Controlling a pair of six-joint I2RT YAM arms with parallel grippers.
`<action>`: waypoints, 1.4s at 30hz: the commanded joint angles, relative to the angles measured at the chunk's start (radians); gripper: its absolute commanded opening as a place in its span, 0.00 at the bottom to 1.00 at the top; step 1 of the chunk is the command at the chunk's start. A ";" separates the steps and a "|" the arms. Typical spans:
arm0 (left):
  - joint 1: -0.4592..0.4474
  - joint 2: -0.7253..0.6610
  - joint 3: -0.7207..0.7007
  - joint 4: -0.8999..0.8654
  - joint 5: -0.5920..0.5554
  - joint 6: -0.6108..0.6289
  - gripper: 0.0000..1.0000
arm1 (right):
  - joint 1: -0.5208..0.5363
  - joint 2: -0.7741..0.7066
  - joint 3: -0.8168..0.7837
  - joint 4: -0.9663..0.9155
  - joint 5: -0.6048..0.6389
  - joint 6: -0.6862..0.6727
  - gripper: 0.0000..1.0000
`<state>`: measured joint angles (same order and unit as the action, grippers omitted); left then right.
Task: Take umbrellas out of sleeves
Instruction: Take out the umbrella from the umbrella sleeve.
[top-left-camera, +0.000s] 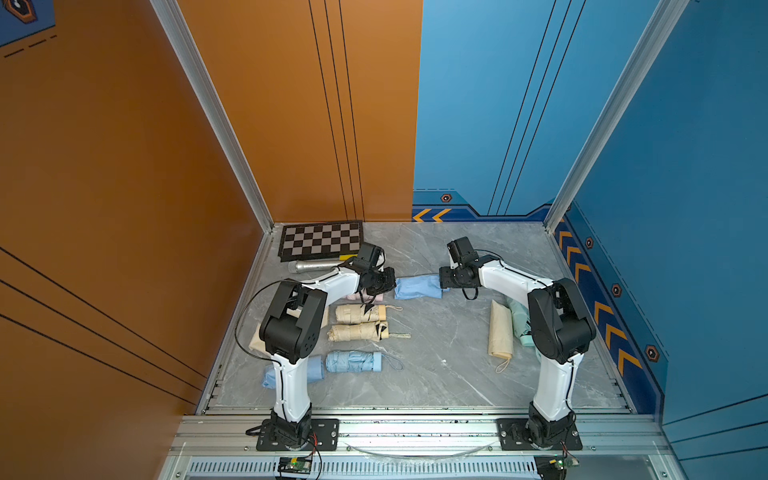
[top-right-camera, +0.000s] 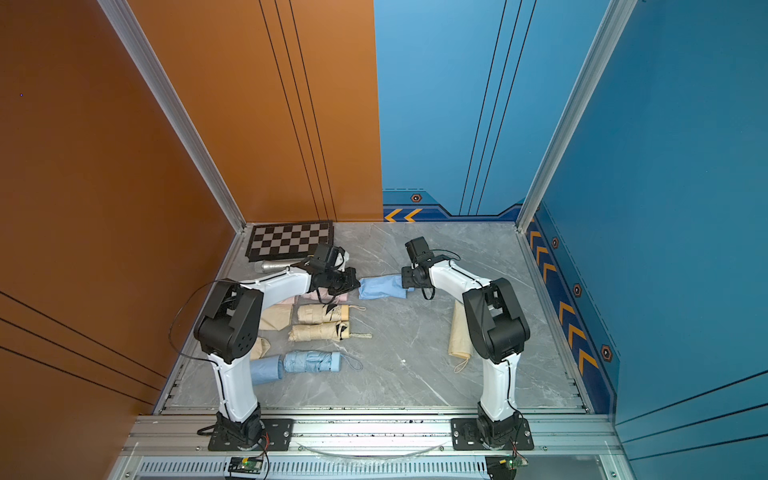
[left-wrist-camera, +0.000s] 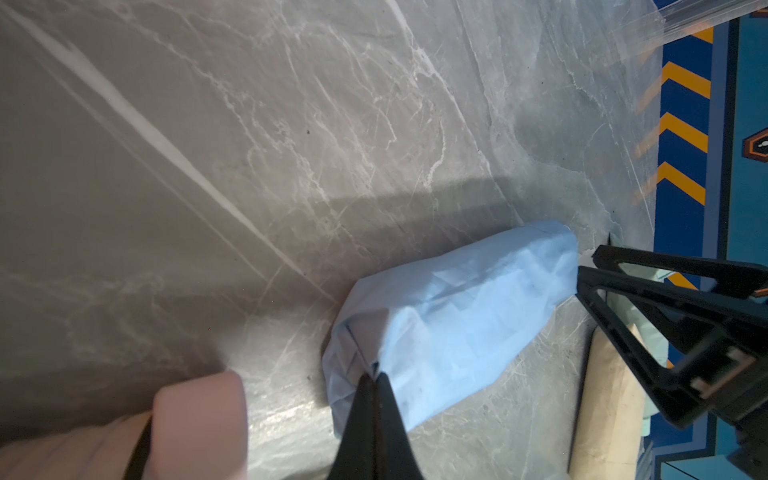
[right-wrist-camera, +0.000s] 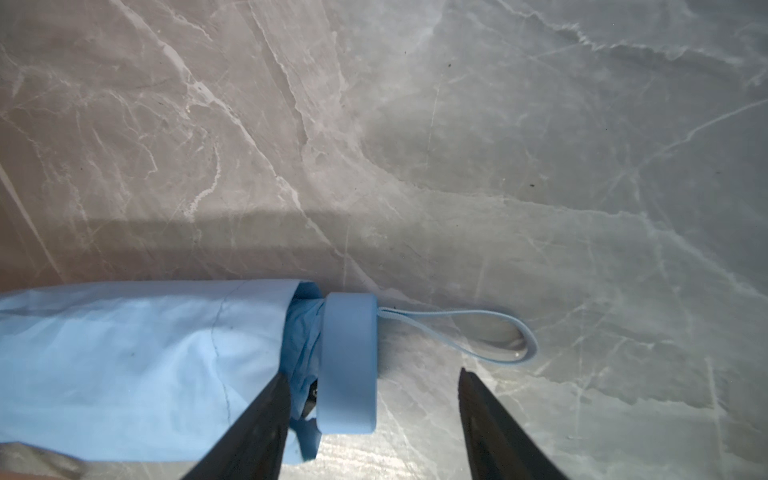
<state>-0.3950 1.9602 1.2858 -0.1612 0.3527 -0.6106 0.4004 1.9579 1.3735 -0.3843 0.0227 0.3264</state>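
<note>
Toward the table's (top-left-camera: 449, 374) far edge, the limp, probably slick blue sleeve (top-left-camera: 417, 286) is pinched at its closed end by the left gripper's (left-wrist-camera: 374, 376) clamped jaws, while the right gripper (right-wrist-camera: 372, 374) stands parted astride the blue umbrella's (right-wrist-camera: 301, 332) stiff handle (right-wrist-camera: 349, 361), likely the firmest hold.

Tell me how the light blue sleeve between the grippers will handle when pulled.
Probably floppy: the sleeve is creased, thin cloth, bunching where the left gripper pinches it. Likely to slide off easily, since it sits loose around the umbrella.
</note>
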 joint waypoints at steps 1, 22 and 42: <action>-0.008 0.003 0.012 -0.018 0.022 0.015 0.00 | -0.002 0.016 0.026 -0.042 0.004 0.004 0.63; -0.010 0.016 0.030 -0.018 0.026 0.013 0.00 | -0.041 0.093 0.026 -0.041 -0.107 0.077 0.37; -0.001 0.022 0.042 -0.018 0.024 0.012 0.00 | -0.087 0.084 -0.004 -0.034 -0.096 0.079 0.35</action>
<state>-0.3996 1.9678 1.3037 -0.1608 0.3683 -0.6102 0.3382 2.0201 1.4033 -0.3733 -0.1211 0.4011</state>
